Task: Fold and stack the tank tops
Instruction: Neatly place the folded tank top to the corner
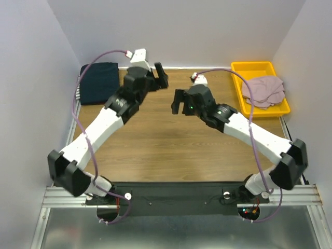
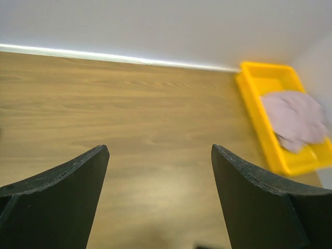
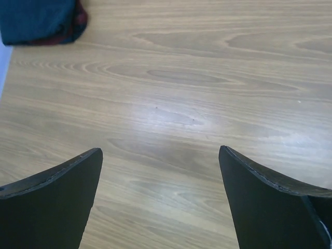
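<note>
Black fingers (image 2: 62, 192) of left gripper (image 2: 160, 149) sit closest in left wrist view, spread wide, nothing between them. Far left on table (image 1: 155, 145): navy tank top (image 1: 98, 82), maroon trim showing, already folded flat, well apart from both grippers. Left gripper hovers over far-middle of the table, facing right toward yellow tray (image 1: 252, 65). Right gripper (image 3: 161, 149) just right of it, also spread wide and empty, over bare wood, facing left toward the navy top, so away from the tray. Far right: dusty-pink tank top (image 1: 264, 89) lies crumpled in the tray, unfolded, no clear long axis; the tray's long side runs near to far. Judgement: pink top is next to fetch, it lies right of both grippers, right arm is nearer but must swing round to face it; left gripper already looks at it, ahead and to its right
</note>
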Tool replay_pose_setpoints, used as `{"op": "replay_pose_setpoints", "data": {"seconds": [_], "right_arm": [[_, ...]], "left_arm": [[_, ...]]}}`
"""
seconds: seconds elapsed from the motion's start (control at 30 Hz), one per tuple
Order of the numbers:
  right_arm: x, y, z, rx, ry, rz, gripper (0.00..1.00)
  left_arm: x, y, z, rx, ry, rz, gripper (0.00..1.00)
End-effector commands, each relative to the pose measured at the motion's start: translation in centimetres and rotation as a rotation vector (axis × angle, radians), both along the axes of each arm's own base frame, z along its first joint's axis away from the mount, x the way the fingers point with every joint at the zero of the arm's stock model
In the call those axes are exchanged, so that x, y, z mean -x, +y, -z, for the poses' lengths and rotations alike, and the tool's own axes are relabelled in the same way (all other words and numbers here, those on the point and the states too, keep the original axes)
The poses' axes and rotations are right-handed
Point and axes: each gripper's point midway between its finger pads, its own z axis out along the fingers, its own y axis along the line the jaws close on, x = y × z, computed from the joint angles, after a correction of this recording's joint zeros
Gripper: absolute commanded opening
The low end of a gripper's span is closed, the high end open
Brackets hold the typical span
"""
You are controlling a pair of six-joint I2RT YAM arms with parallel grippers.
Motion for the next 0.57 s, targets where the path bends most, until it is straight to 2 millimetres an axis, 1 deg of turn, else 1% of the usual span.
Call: {"op": "replay_pose_setpoints", "data": {"seconds": [0.0,0.03,0.07,0.1,0.13,0.17,0.2,0.23,0.3,0.33,0.4,0.47,0.53], "right_arm": [[1.3,-3.7,-1.4,-0.046,-0.047,0.116,1.00],[2.0,-4.3,-0.4,-0.038,-0.031,0.121,1.00],[2.6,-4.8,-0.5,-0.047,-0.033,0.126,1.00],[3.3,-5.5,-1.4,-0.072,-0.053,0.130,1.00],[3.8,-6.1,-1.3,-0.082,-0.050,0.140,1.00],[4.6,-6.9,-1.0,-0.087,-0.051,0.147,1.00],[5.1,-7.4,-0.9,-0.097,-0.051,0.152,1.00],[5.5,-7.7,-0.6,-0.110,-0.047,0.157,1.00],[6.4,-8.5,-0.3,-0.121,-0.051,0.160,1.00],[6.6,-8.7,-0.2,-0.127,-0.051,0.164,1.00],[7.0,-9.2,0.0,-0.127,-0.054,0.169,1.00],[7.1,-9.3,0.3,-0.125,-0.050,0.170,1.00],[7.1,-9.6,0.8,-0.126,-0.043,0.194,1.00]], "left_arm": [[5.5,-1.5,0.4,0.048,0.006,0.024,0.92],[6.8,-1.8,2.5,0.035,0.038,0.044,0.92],[8.1,-2.4,2.7,0.040,0.039,0.070,0.92],[9.6,-3.4,3.2,0.045,0.048,0.104,0.92],[11.0,-3.2,3.8,0.043,0.053,0.122,0.92],[11.9,-3.4,4.2,0.045,0.060,0.142,0.92],[13.2,-4.0,4.8,0.032,0.076,0.177,0.92],[14.1,-3.8,5.0,0.024,0.077,0.191,0.92],[15.3,-3.5,6.0,-0.029,0.103,0.214,0.92],[15.6,-3.2,5.7,-0.036,0.100,0.224,0.92],[16.1,-2.9,5.8,-0.066,0.109,0.240,0.92],[16.7,-3.7,5.5,-0.069,0.111,0.291,0.92],[17.4,-4.5,6.0,-0.102,0.130,0.342,0.92]]}}
